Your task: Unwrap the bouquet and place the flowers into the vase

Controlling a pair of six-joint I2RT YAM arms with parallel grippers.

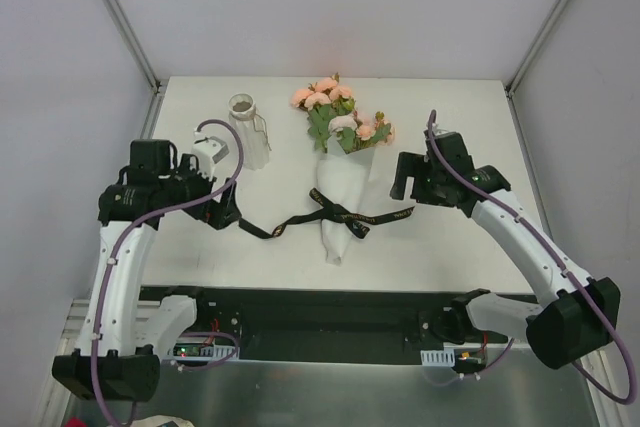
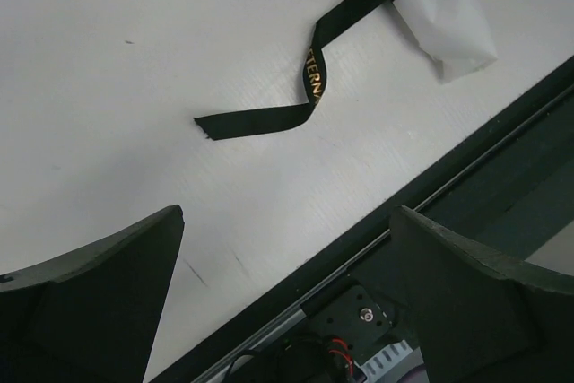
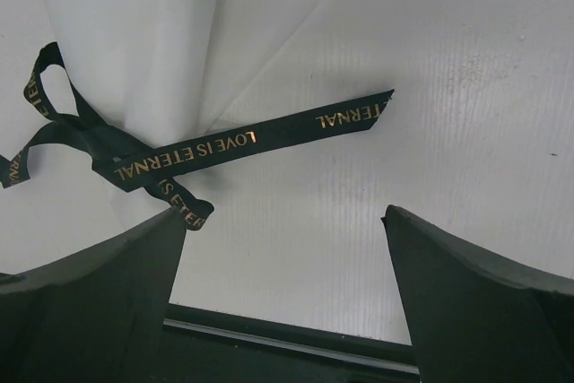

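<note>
White panel walls are enclosing a pale table (image 1: 450,247), and both arms are reaching onto it from the near edge. The bouquet (image 1: 343,179) is lying in the middle of the table, its paper cone narrowing toward the arms and the flowers (image 1: 335,107) spreading out at the far end. A black ribbon (image 1: 338,215) with gold lettering is sitting knotted around the cone, its tails trailing out left and right across the surface. The vase (image 1: 248,135) is standing upright to the left of the flowers, apart from them. The left gripper (image 2: 285,217) is hanging near the end of the left tail, jaws spread wide and holding nothing. The right gripper (image 3: 285,214) is hovering by the right tail, equally wide and empty; it seems to be clear of the table, though the views are not settling that.
</note>
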